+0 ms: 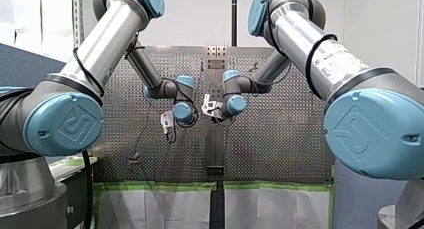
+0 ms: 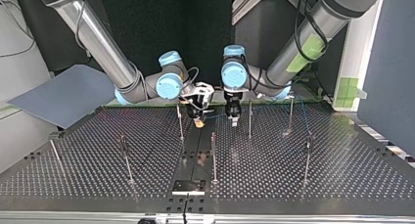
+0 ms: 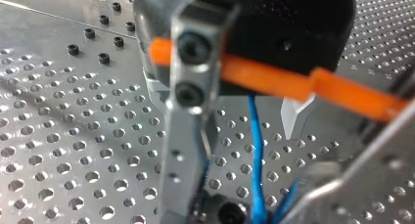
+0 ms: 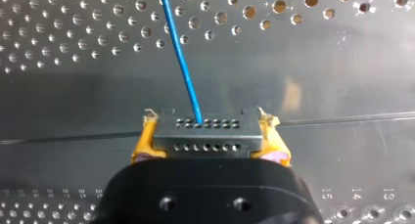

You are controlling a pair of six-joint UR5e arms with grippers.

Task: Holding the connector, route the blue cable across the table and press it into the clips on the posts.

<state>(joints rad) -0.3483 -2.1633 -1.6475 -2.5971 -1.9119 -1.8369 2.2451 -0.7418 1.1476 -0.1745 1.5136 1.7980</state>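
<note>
In the top view, thin posts (image 2: 213,155) stand nearest on the perforated table (image 2: 342,180). Beyond them, over the table's middle strip, our right gripper (image 2: 198,120) pinches the grey connector (image 4: 205,133) between its yellow pads (image 4: 142,145), and the blue cable (image 4: 181,53) runs from the connector out over the table. Just right of it in that view hangs our left gripper (image 2: 234,118), the cable beside its metal finger (image 3: 188,136); we cannot tell whether its fingers are spread or pressed together.

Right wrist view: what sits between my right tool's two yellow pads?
The connector, clamped between them, with the blue cable leaving its holed face; seen in the right wrist view.
</note>
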